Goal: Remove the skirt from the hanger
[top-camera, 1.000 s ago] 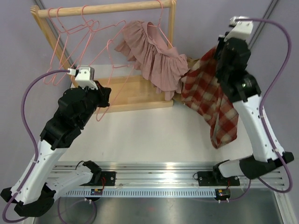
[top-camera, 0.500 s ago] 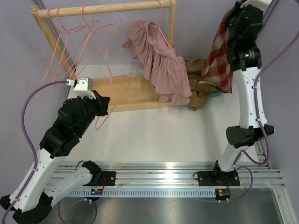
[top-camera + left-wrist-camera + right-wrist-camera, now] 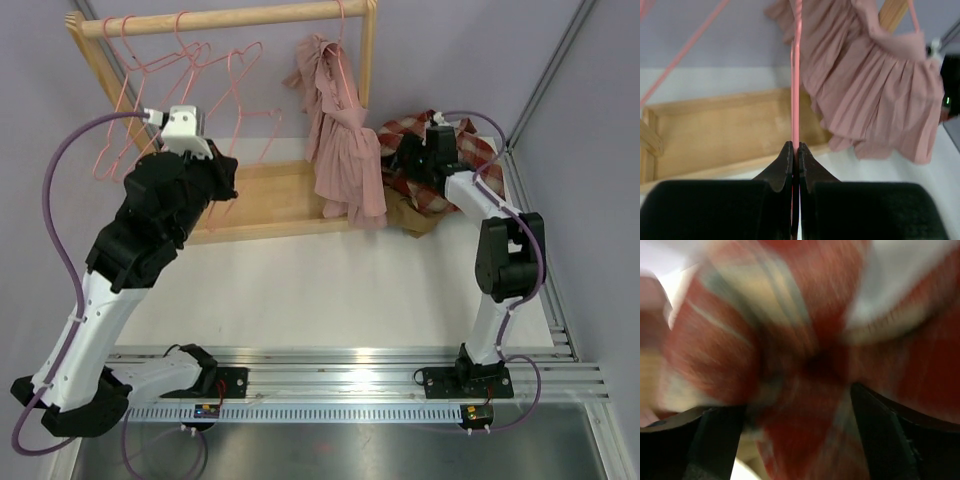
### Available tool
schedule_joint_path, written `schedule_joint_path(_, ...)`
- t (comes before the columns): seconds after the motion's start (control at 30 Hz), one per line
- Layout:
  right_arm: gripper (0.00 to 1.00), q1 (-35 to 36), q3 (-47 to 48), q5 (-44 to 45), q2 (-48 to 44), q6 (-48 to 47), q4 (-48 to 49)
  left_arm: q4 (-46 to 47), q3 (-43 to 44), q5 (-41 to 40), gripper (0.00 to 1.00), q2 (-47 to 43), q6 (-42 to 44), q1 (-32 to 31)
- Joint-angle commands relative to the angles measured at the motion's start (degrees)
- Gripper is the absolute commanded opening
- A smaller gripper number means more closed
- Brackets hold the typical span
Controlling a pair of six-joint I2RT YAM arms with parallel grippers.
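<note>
My left gripper [image 3: 795,150] is squeezed shut on the thin wire of a pink hanger [image 3: 796,75]. This hanger is bare, with nothing on it. It is up near the wooden rail [image 3: 230,17] on the far left, next to other bare hangers, but I cannot tell if its hook is over the rail. My right gripper [image 3: 790,405] is far over on the right, down on a heap of cloth, and its two fingers [image 3: 715,440] stand wide apart. The red check skirt [image 3: 478,150] fills all I see there. It looks blurry and is right up close, but I am not pinching it. It lies on top of the heap, over a brown cloth [image 3: 410,215], and it is on no hanger, so I think that one is done. A pink skirt [image 3: 340,150] hangs on its own hanger from the right end of the rail, between my two arms. Its bottom edge reaches down by the wooden base [image 3: 255,205]. I think this skirt is light, soft and floppy. It will fold and slide, but it will not break. Its wire hanger looks thin and smooth, so it may swing. I would pinch a thick fold at the top of the skirt, close to the hanger, not the thin frills at the bottom, and hold the wire with my other gripper.
</note>
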Motion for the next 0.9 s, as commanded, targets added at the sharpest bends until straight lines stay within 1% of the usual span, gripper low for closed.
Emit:
schedule_joint_path(0.0,0.92,0.7,-13.1,0.8,-13.7,6.9,4.5,1.2,11.7,-4.3,0.00,5.6,6.1,0.0)
schedule_joint_path(0.03,0.92,1.0,-17.1,0.6,-18.5,8.0,5.5,1.0,14.2,-4.8,0.00,6.9,7.0,0.0)
schedule_joint_path(0.07,0.92,1.4,-24.7,1.1,-21.0,8.3,6.8,1.2,18.0,-5.9,0.00,9.8,8.6,0.1)
schedule_joint_path(0.1,0.92,2.3,-28.5,1.3,-26.6,8.5,7.4,1.2,20.2,-6.5,0.00,11.1,9.3,0.1)
schedule_joint_path(0.17,0.92,3.2,-35.6,1.3,-32.2,8.1,8.6,1.6,23.7,-8.1,0.00,13.8,10.7,0.2)
schedule_joint_path(0.2,0.93,3.6,-41.5,1.1,-35.0,7.8,9.0,1.8,27.0,-8.8,0.00,16.5,11.1,0.2)
schedule_joint_path(0.23,0.93,4.6,-44.0,0.4,-40.1,7.2,9.0,2.1,28.3,-9.3,0.00,17.6,11.6,0.3)
schedule_joint_path(0.27,0.94,5.1,-47.5,0.3,-42.7,6.7,7.4,2.5,29.9,-10.2,0.00,18.8,12.5,0.6)
schedule_joint_path(0.3,0.95,5.7,-48.9,0.0,-45.0,5.9,6.4,2.7,32.5,-10.7,0.00,21.5,12.9,0.7)
schedule_joint_path(0.33,0.95,6.8,-49.9,-0.8,-49.2,5.6,5.3,2.9,34.0,-11.3,0.00,22.6,13.4,0.9)
schedule_joint_path(0.4,0.99,7.9,-51.5,-3.0,-53.6,5.4,0.1,3.3,36.7,-12.5,0.00,25.2,14.0,1.6)
schedule_joint_path(0.43,1.00,8.5,-51.7,-5.0,-58.1,5.3,-1.7,3.6,38.8,-12.4,0.00,27.4,13.8,2.1)
schedule_joint_path(0.5,0.99,11.0,-51.9,-5.1,-63.1,5.5,-7.1,3.8,40.4,-10.7,0.00,29.1,12.5,4.5)
schedule_joint_path(0.53,0.99,11.5,-51.7,-5.1,-68.3,5.5,-9.0,3.7,41.2,-9.9,0.00,30.8,11.8,5.5)
schedule_joint_path(0.57,0.99,12.3,-51.5,-5.1,-71.0,5.5,-12.3,3.6,41.6,-7.4,0.00,31.5,10.0,7.6)
schedule_joint_path(0.6,0.99,12.3,-51.0,-5.0,-75.7,5.3,-14.1,3.4,41.7,-6.2,0.00,32.0,9.0,8.7)
schedule_joint_path(0.63,1.00,12.3,-50.5,-4.3,-77.7,5.1,-15.9,2.9,41.3,-5.0,0.00,32.7,8.0,9.7)
schedule_joint_path(0.67,0.99,12.4,-49.1,-3.9,-79.5,4.8,-19.3,2.6,40.9,-3.8,0.00,32.8,6.0,11.3)
schedule_joint_path(0.7,0.99,12.5,-48.2,-3.6,-82.1,4.3,-20.6,2.5,40.2,-3.4,0.00,32.8,5.2,11.7)
schedule_joint_path(0.73,1.00,12.3,-46.5,-3.1,-83.0,4.2,-22.9,2.5,37.7,-2.4,0.00,32.1,4.0,12.4)
schedule_joint_path(0.83,0.99,12.4,-44.8,-3.3,-84.3,4.4,-24.3,5.0,32.2,-1.1,0.00,29.4,3.1,12.5)
schedule_joint_path(0.87,0.99,12.4,-43.5,-4.0,-83.6,4.4,-24.0,6.8,25.7,0.2,0.01,25.4,1.7,12.5)
